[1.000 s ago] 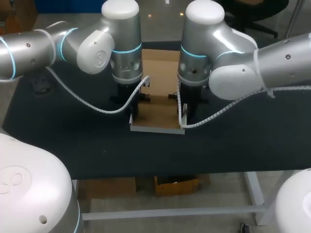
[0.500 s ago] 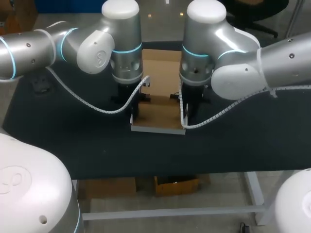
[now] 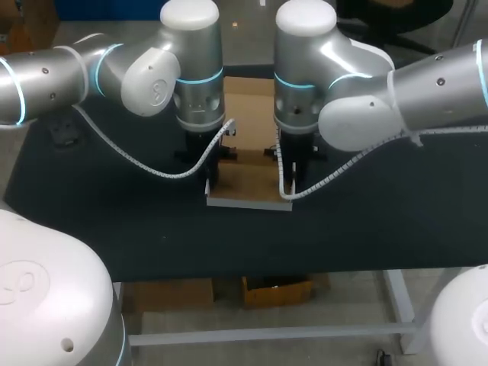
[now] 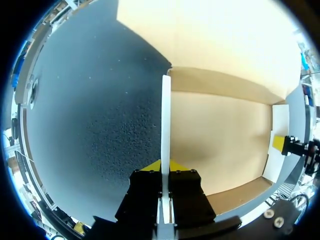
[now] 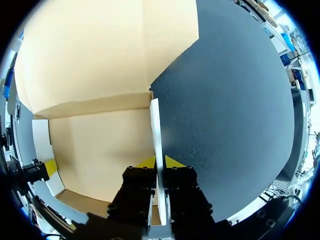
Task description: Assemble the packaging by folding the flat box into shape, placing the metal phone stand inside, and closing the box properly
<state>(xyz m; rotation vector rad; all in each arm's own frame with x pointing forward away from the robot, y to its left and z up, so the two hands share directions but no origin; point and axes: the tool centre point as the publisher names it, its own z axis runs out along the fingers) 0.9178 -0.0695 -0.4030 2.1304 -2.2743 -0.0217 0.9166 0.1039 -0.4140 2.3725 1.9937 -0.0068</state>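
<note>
The brown cardboard box (image 3: pixel 245 181) lies part-folded at the table's middle, its lid flap (image 3: pixel 250 107) flat beyond it. My left gripper (image 3: pixel 212 177) points down at the box's left side. In the left wrist view the left gripper (image 4: pixel 165 165) is shut on the upright white left side wall (image 4: pixel 166 115). My right gripper (image 3: pixel 285 177) stands at the right side. In the right wrist view the right gripper (image 5: pixel 160 162) is shut on the upright right side wall (image 5: pixel 155 130). Each wrist view shows the other gripper's yellow tip across the box floor. No phone stand is visible.
A black mat (image 3: pixel 381 213) covers the table around the box. A small dark object (image 3: pixel 64 134) lies at the table's far left edge. The box's low front wall (image 3: pixel 248 203) faces the table's near edge.
My right arm has shifted a little to the left and its fingers have drawn together on the right side wall. The left arm has kept still.
</note>
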